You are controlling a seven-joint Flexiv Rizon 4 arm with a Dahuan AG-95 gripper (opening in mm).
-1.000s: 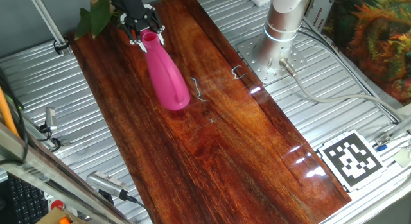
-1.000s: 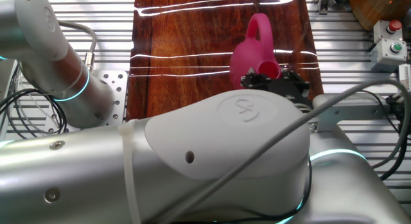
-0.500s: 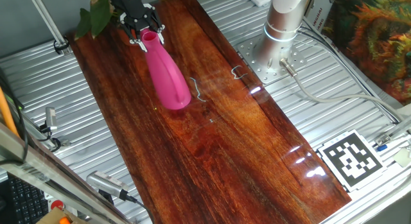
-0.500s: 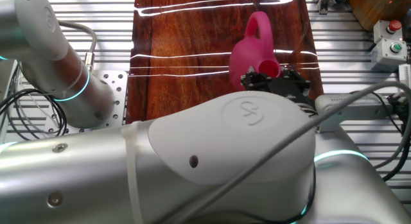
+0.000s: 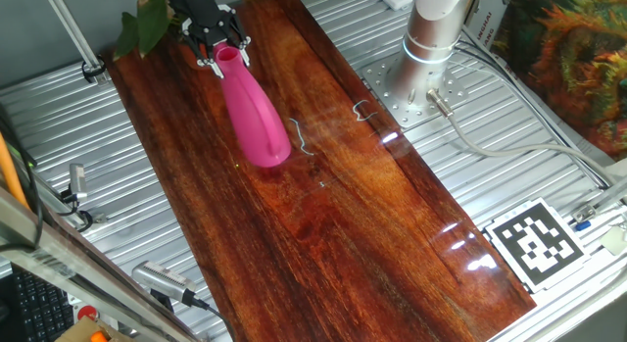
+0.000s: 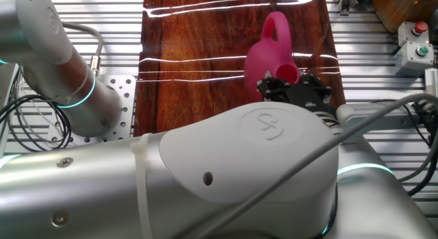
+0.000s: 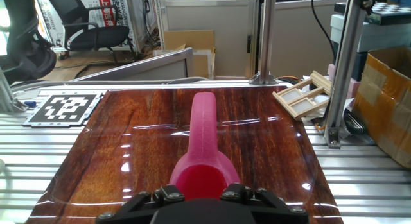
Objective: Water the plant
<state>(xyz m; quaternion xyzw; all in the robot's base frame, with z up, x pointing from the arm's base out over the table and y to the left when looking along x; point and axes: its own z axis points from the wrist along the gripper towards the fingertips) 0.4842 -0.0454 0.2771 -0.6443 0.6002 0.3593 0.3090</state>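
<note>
One fixed view showed the gripper (image 5: pixel 217 40) at the far end of the wooden board (image 5: pixel 333 215), with its black fingers (image 5: pixel 207 50) closed around the open mouth of the pink watering can (image 5: pixel 253 112); the can stood tilted on the board, its base toward the middle and its mouth toward the gripper. In the hand view the gripper (image 7: pixel 199 205) appeared only as a black body at the bottom edge, and the red opening of the watering can (image 7: pixel 200 161) was directly in front of it, with the long pink handle pointing away along the board (image 7: pixel 141 140); the fingertips themselves were hidden there. The plant (image 5: pixel 145 21) was just beside the gripper at the top left corner of the board, only a few broad dark-green leaves being visible. The board was dark reddish wood, glossy, with bright light reflections, and it lay on a table of ribbed metal slats (image 5: pixel 509 166). The silver arm base (image 5: pixel 434 33) stood on the right side of the board, and a black-and-white marker tag (image 5: pixel 537 243) lay near the closer right corner. In the other fixed view the large grey arm body (image 6: pixel 226 177) covered most of the picture, and the watering can (image 6: pixel 272 51) rose behind it. The hand view also showed an office chair (image 7: pixel 83 25), cardboard boxes (image 7: pixel 385 95) and a small wooden frame (image 7: pixel 303 95) behind the table.
</note>
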